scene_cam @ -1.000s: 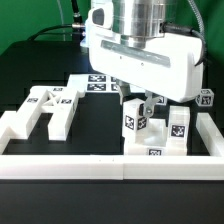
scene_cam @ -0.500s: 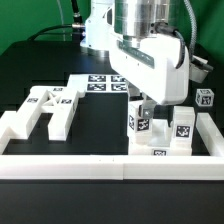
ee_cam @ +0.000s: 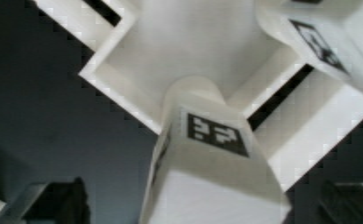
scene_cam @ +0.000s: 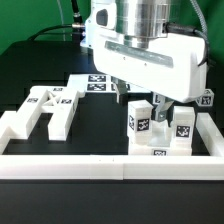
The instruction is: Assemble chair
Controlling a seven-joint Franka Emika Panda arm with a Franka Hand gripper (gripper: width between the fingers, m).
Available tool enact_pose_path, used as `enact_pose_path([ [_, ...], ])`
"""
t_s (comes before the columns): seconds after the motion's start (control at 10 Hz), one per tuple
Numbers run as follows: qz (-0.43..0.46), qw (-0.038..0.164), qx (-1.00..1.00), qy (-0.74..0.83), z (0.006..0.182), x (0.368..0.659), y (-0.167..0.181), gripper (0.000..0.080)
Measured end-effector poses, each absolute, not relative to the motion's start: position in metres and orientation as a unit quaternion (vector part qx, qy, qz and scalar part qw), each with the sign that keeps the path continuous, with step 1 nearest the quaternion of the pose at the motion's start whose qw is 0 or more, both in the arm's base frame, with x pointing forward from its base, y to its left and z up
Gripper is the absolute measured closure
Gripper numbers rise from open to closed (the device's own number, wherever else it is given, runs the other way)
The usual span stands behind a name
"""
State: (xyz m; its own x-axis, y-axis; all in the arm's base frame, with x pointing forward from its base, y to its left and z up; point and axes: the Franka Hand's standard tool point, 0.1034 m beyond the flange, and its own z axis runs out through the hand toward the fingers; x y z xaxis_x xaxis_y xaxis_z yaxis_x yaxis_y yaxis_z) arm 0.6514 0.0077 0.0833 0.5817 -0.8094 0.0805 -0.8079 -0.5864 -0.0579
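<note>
Arm posed upright, wrist pointing straight down over the exterior view's right side. The gripper [scene_cam: 143, 98] has its fingers [ee_cam: 57, 200] spread wide, straddling the top of an upright bar [scene_cam: 140, 120] that touches neither finger. This matte white bar, which bears a black-and-white tag, stands among the chair parts [scene_cam: 160, 150] beside the border wall [scene_cam: 100, 166]. An H-shaped piece [scene_cam: 50, 108] lies well apart on the black desk [scene_cam: 100, 125].

glossy white arm [scene_cam: 150, 62], ribbed silver wrist [scene_cam: 140, 14], dark fingers [ee_cam: 57, 198]
</note>
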Motion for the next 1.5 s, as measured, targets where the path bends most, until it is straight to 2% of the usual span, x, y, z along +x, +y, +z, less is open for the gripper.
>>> enact_pose_path([
  [0.7, -0.05, -0.017, -0.989, 0.137, 0.0826, 0.6517, 0.0139, 0.0151],
  [1.3, -0.043, -0.035, -0.996, -0.069, 0.0823, 0.6513, 0.0067, 0.0151],
  [1.5, -0.042, -0.039, -0.995, -0.085, 0.0823, 0.6512, 0.0067, 0.0151],
])
